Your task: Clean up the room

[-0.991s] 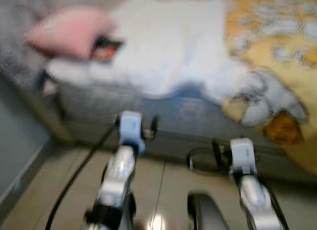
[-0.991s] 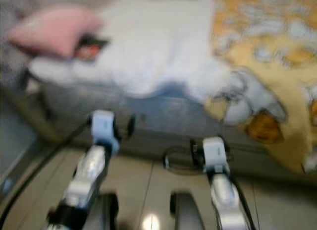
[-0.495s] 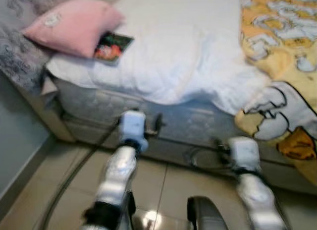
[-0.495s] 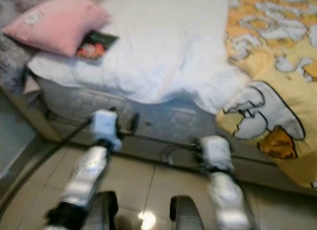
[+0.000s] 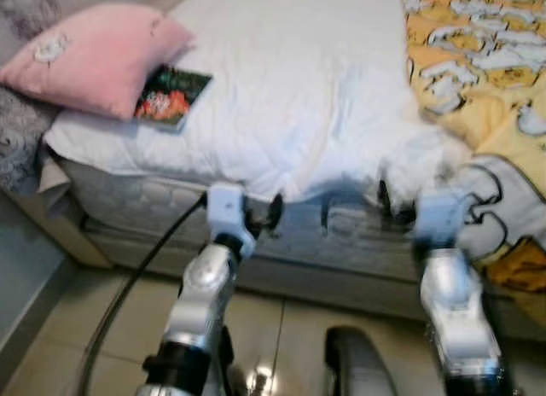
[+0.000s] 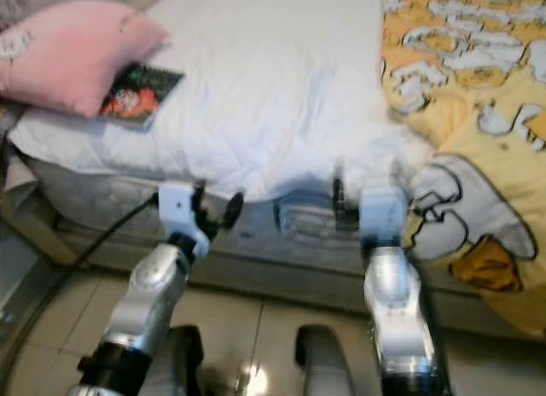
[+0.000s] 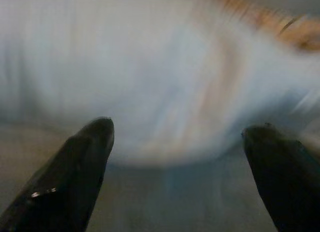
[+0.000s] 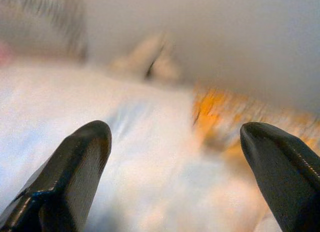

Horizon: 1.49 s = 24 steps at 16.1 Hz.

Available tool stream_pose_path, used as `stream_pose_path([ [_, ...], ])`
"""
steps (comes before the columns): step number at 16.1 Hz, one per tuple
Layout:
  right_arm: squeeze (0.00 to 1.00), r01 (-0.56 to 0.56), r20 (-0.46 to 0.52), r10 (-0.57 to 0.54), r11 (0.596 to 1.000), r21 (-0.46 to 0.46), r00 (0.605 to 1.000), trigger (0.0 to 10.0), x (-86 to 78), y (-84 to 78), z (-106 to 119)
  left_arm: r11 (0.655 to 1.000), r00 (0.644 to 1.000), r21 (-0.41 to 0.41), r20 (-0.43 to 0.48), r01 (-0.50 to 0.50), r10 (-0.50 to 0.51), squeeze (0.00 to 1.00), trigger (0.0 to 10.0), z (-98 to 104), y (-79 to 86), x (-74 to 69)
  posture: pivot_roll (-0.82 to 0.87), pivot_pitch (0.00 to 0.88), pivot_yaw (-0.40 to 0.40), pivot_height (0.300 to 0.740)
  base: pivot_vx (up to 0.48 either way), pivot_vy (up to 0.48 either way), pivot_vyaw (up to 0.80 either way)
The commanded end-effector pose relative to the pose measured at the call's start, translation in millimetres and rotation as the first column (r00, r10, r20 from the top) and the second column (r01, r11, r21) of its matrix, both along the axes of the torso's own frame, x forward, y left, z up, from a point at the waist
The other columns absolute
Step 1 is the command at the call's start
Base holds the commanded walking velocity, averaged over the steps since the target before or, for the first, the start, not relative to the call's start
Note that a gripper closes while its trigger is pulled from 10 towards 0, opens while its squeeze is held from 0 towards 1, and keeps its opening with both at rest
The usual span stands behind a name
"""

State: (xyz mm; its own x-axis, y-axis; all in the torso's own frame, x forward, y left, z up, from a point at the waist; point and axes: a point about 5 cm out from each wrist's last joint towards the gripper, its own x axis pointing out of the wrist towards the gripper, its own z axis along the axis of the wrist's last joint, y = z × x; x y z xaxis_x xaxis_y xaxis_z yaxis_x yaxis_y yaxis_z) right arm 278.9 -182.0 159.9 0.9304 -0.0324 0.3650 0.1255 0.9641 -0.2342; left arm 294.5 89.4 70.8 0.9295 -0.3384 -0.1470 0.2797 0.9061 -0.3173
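Tidying looks barely begun. Both grippers, the left gripper [image 7: 177, 142] and the right gripper [image 8: 175, 142], are raised toward the near edge of the bed with fingers spread wide and nothing held. A rumpled white quilted duvet [image 5: 290, 80] lies across the grey mattress [image 5: 136, 195], with a yellow cartoon-print blanket [image 5: 495, 89] trailing over the edge beside it. A plump pink pillow [image 5: 94, 59] and a small dark picture book [image 5: 173, 97] touching it sit untouched at the bed's left end.

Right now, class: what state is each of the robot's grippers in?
Left gripper: jaws open, holding nothing.
Right gripper: jaws open, holding nothing.
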Motion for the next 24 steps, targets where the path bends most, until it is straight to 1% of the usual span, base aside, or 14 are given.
stream_pose_path([
  [1, 0.04, 0.103, -0.044, -0.103, 0.995, 0.007, 0.994, 10.0, -4.8, -23.6, -6, 0.989, 0.994, -0.146, -0.104, 0.015, -0.03, 0.0, 10.0, -10, -24.3, -8.9, -0.15, 0.04, 0.033, 0.595, 0.0, 0.0, 0.0],
  [2, 0.03, 0.151, -0.034, -0.151, 0.989, -0.007, 0.988, 10.0, 1.9, -37.2, -1, 0.986, 0.993, -0.161, -0.101, 0.047, -0.064, 0.0, 10.0, -12, -27.3, -12.4, -0.16, 0.043, 0.033, 0.595, 0.0, 0.0, 0.0],
  [3, 0.02, 0.154, -0.106, -0.152, 0.988, 0.017, 0.983, 10.0, 6.3, -42.2, -10, 0.992, 0.991, -0.065, -0.065, 0.109, -0.114, 0.0, 10.0, -12, -30.1, -15.2, -0.17, 0.047, 0.036, 0.595, 0.0, 0.0, 0.0],
  [4, 0.02, 0.153, -0.218, -0.126, 0.982, 0.113, 0.968, 10.0, 8.2, -43.0, -27, 0.977, 0.987, 0.142, -0.002, 0.158, -0.159, 0.0, 10.0, -10, -29.2, -14.6, -0.16, 0.047, 0.036, 0.595, 0.0, 0.0, 0.0],
  [5, 0.02, 0.147, -0.317, -0.076, 0.967, 0.207, 0.945, 10.0, 8.5, -38.7, -43, 0.943, 0.982, 0.292, 0.049, 0.159, -0.18, 0.0, 10.0, -6, -25.1, -11.9, -0.16, 0.049, 0.042, 0.595, 0.0, 0.0, 0.0],
  [6, 0.02, 0.141, -0.393, -0.01, 0.941, 0.307, 0.92, 10.0, 7.7, -31.7, -59, 0.927, 0.979, 0.354, 0.109, 0.122, -0.171, 0.0, 10.0, 2, -17.7, -7.3, -0.14, 0.046, 0.045, 0.595, 0.0, 0.0, 0.0],
  [7, 0.02, 0.146, -0.418, 0.021, 0.92, 0.364, 0.908, 10.0, 4.8, -25.4, -70, 0.926, 0.972, 0.371, 0.187, 0.061, -0.139, 0.0, 10.0, 17, -6.9, -1.2, -0.13, 0.044, 0.048, 0.595, 0.0, 0.0, 0.0],
  [8, 0.02, 0.155, -0.432, 0.033, 0.906, 0.393, 0.901, 10.0, 2.7, -22.1, -76, 0.931, 0.967, 0.363, 0.219, 0.041, -0.127, 0.0, 10.0, 24, -1.7, 1.2, -0.12, 0.041, 0.05, 0.595, 0.0, 0.0, 0.0],
  [9, 0.02, 0.176, -0.461, 0.051, 0.883, 0.434, 0.886, 10.0, 0.7, -18.6, -85, 0.937, 0.966, 0.348, 0.231, 0.029, -0.116, 0.0, 10.0, 29, 3.1, 2.8, -0.11, 0.04, 0.054, 0.595, 0.0, 0.0, 0.0],
  [11, 0.02, 0.211, -0.519, 0.135, 0.807, 0.552, 0.844, 10.0, 2.7, -9.4, -106, 0.933, 0.968, 0.36, 0.237, -0.004, -0.087, 0.0, 10.0, 29, 12.0, 3.7, -0.09, 0.046, 0.06, 0.595, 0.0, 0.0, 0.0],
  [13, 0.02, 0.205, -0.522, 0.175, 0.781, 0.59, 0.835, 10.0, 9.7, -4.7, -109, 0.925, 0.965, 0.379, 0.249, -0.016, -0.086, 0.0, 10.0, 30, 13.1, 1.6, -0.08, 0.057, 0.064, 0.595, 0.0, 0.0, 0.0],
  [17, 0.02, 0.153, -0.468, 0.253, 0.727, 0.67, 0.847, 10.0, 29.9, 11.6, -103, 0.906, 0.947, 0.421, 0.305, -0.038, -0.102, 0.0, 10.0, 38, 17.4, -4.5, -0.04, 0.074, 0.067, 0.595, 0.0, 0.0, 0.0],
  [20, 0.02, 0.112, -0.433, 0.288, 0.712, 0.693, 0.854, 10.0, 42.3, 27.1, -97, 0.902, 0.942, 0.429, 0.32, -0.043, -0.106, 0.0, 10.0, 41, 17.4, -7.4, -0.02, 0.076, 0.065, 0.595, 0.0, 0.0, 0.0],
  [24, 0.02, 0.108, -0.423, 0.291, 0.703, 0.703, 0.858, 10.0, 50.9, 32.0, -97, 0.9, 0.941, 0.434, 0.321, -0.044, -0.109, 0.0, 10.0, 42, 16.5, -9.0, -0.01, 0.078, 0.063, 0.595, 0.0, 0.0, 0.0],
])
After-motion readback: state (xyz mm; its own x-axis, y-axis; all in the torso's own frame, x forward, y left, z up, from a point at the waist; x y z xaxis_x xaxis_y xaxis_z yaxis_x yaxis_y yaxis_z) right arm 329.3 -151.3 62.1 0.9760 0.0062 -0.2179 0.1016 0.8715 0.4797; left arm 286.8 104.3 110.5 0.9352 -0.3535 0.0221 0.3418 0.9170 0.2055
